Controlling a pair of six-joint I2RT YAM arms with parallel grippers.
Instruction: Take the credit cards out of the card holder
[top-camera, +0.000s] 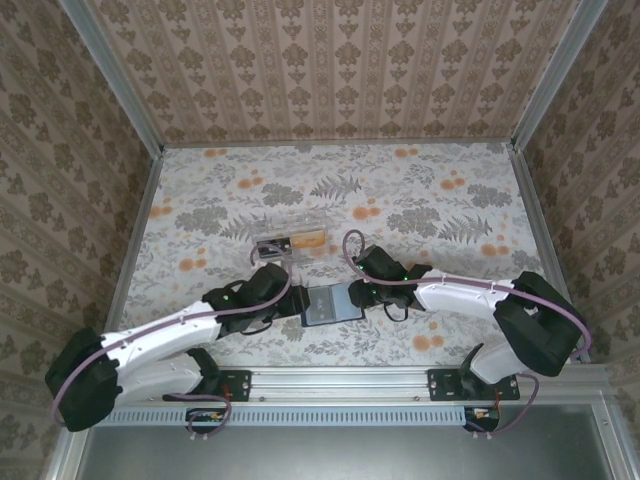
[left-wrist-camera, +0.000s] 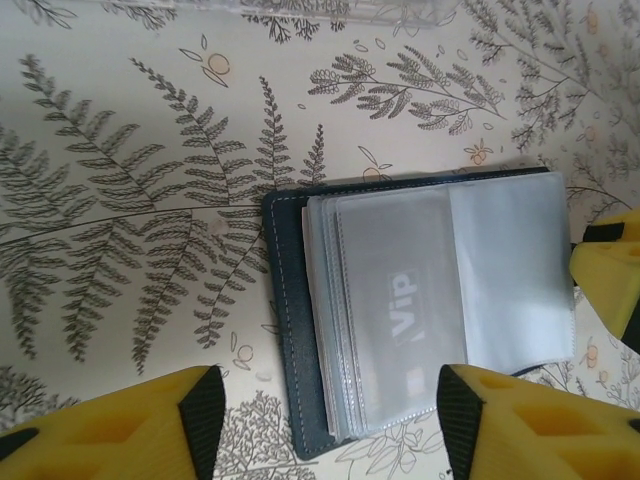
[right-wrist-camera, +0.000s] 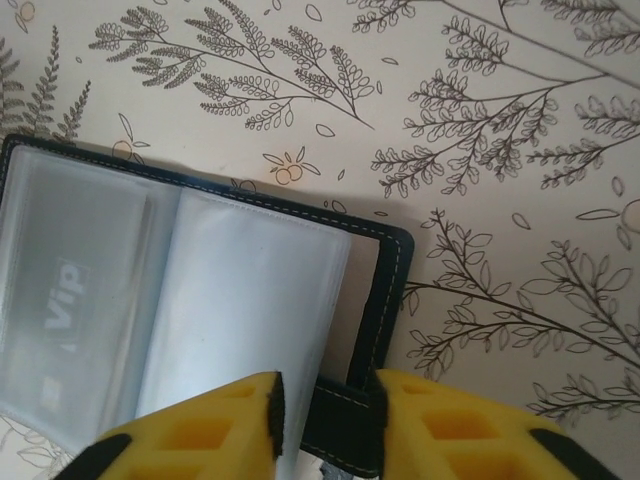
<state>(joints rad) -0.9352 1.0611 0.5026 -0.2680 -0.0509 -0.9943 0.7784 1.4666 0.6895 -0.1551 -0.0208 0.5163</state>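
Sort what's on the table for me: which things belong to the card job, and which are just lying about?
Job:
card holder, lying open
Vip card, in its clear sleeves

Lying about:
clear plastic box, beyond the holder

The left claw (left-wrist-camera: 330, 420) and right claw (right-wrist-camera: 325, 410) are crowding the card holder (top-camera: 328, 305) from both sides. A clear box (top-camera: 292, 240) is sitting just behind the left claw, blocking that way. The far half of the table (top-camera: 430, 200) is lying open.
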